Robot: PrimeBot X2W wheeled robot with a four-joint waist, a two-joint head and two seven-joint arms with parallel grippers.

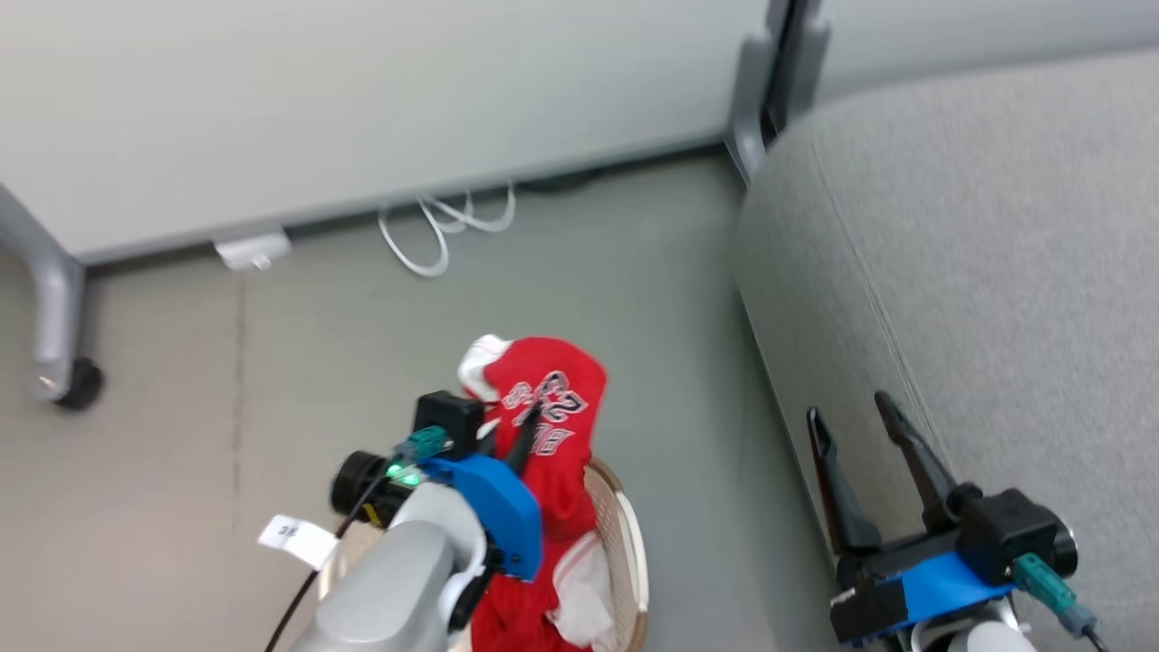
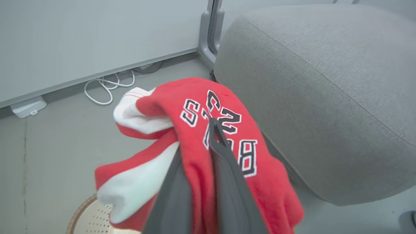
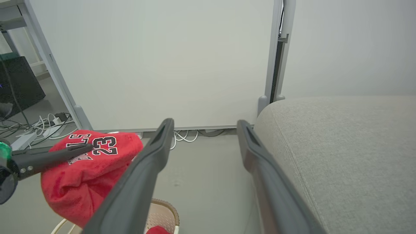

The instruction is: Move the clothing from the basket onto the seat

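The left claw (image 1: 514, 433) is clenched on the red Bulls jersey (image 1: 557, 380), held up over the basket (image 1: 629, 534). The right claw (image 1: 849, 409) is spread wide and empty, beside the grey seat (image 1: 996, 272) on the right.

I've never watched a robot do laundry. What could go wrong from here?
The left gripper pinches only a fold of the jersey, so it might slip out. Red cloth hangs into the basket and could drag it along. The jersey may also catch the seat's side.
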